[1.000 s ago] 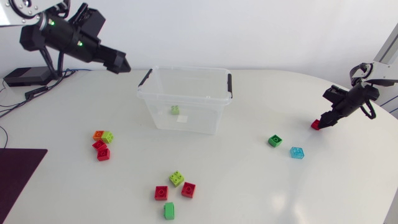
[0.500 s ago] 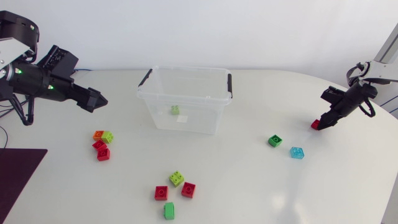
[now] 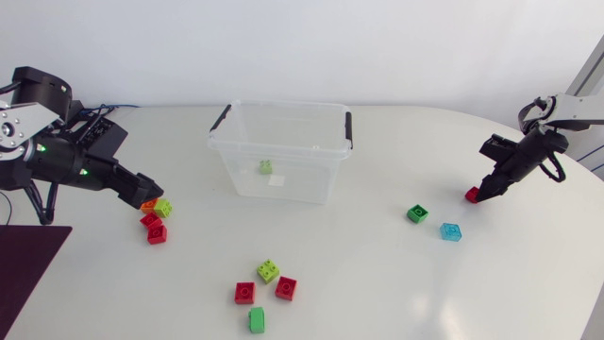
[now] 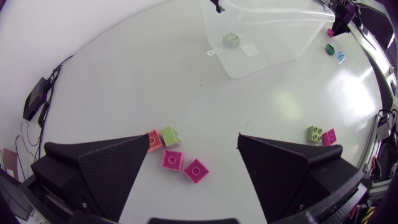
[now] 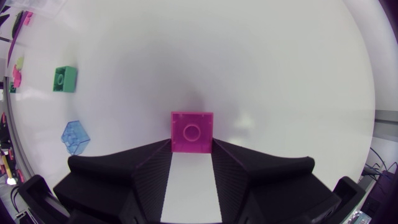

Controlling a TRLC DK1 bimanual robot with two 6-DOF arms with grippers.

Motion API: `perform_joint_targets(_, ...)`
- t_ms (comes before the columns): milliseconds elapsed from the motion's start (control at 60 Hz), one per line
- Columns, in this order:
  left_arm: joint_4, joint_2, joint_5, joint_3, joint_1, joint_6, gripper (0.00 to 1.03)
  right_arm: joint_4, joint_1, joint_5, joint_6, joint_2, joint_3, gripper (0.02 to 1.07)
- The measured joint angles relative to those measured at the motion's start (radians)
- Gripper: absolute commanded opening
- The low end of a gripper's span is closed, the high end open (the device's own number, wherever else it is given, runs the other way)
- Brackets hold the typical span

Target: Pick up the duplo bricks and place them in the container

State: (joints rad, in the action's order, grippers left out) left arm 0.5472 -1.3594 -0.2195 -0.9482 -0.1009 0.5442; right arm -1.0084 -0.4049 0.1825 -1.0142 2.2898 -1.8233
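Gripper on the left (image 3: 142, 187): within the last second it had swung down from beside the container (image 3: 283, 104) to hover above the table well to the container's left. Its fingers stood wide apart and held nothing.
Brick cluster (image 3: 155, 217): an orange brick (image 4: 153, 140), a lime brick (image 4: 169, 135) and two red ones lay touching, just ahead of that wide gap. None had been lifted, so the drop looked like the approach to the next pick.
Container: clear tub with dark handles, upright, lid off.
Contents: one pale green brick (image 3: 266, 166) on the floor of the container, nothing else visible inside.
Loose four (image 3: 264, 293): lime, two red and a green brick lay on the table in front of the container, well apart from it.
Green brick (image 3: 417, 214) and blue brick (image 3: 451, 231): side by side on the table to the container's right.
Red brick (image 5: 191, 132): far right of the container, on the table; it had slid a little toward the container.
Gripper on the right (image 5: 191, 144): fingers narrow, their tips against both sides of the red brick, so a grasp looked made, the lift not yet.
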Motion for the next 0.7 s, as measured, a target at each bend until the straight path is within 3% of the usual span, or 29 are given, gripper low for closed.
perform_joint_targets(200, -0.012, -0.043, 0.001, 0.022, -0.058, 0.056, 0.99, 0.014, 0.034, 0.027, 0.044, -0.279, 0.182, 0.35)
perform_joint_targets(383, -0.106, -0.149, 0.043, 0.051, -0.074, 0.062, 0.99, 0.002, 0.095, 0.075, 0.115, -0.537, 0.272, 0.35)
perform_joint_targets(700, -0.266, -0.326, 0.116, 0.048, -0.058, -0.027, 0.98, -0.014, 0.455, 0.083, 0.367, -0.841, 0.315, 0.36)
